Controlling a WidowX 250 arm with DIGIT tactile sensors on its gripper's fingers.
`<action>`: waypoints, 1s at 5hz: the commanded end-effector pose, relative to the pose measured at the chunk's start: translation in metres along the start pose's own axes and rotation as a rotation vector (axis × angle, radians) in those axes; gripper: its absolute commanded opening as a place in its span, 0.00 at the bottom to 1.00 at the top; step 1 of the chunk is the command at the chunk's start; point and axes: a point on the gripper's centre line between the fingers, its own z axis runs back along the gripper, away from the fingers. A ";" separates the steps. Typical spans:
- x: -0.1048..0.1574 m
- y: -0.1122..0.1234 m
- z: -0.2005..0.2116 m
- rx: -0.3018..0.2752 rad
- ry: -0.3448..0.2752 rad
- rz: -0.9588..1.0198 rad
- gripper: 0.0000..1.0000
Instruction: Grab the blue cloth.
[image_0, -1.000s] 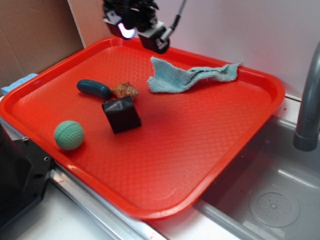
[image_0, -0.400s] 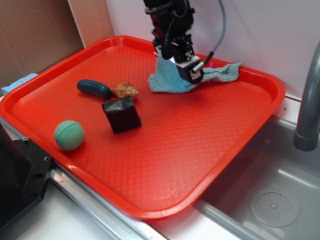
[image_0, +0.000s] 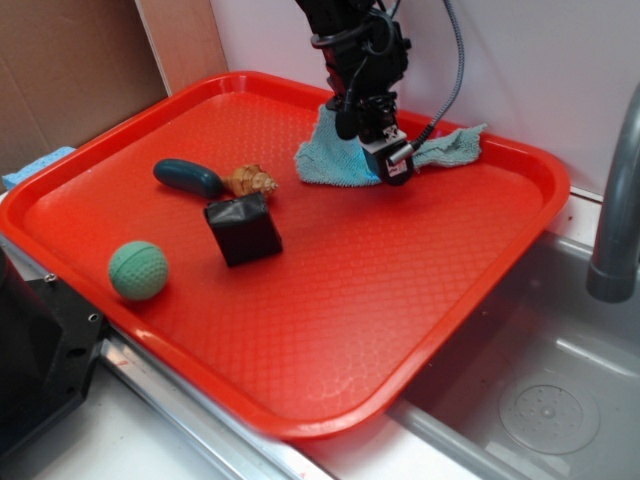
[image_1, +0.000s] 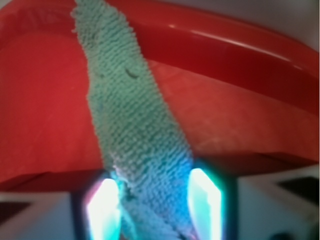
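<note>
Blue cloth (image_1: 135, 135) lies near the tray's (image_0: 300, 420) back edge, between my open end effector's (image_1: 155, 205) fingers; touching, I think.

A red tray (image_0: 420, 290) with a raised rim was set beside a sink. On it, the blue cloth (image_0: 335, 160) was spread near the far edge, while a dark teal oblong piece (image_0: 187, 177) and a small brown shell (image_0: 251, 181) were laid end to end, just behind a black cube (image_0: 243, 229). A green dimpled ball (image_0: 138, 270) was placed near the front left edge.
</note>
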 end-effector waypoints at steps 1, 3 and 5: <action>-0.007 -0.015 0.050 0.154 -0.017 0.172 0.00; -0.039 -0.051 0.141 0.223 -0.043 0.483 0.00; -0.078 -0.063 0.194 0.188 -0.057 0.630 0.00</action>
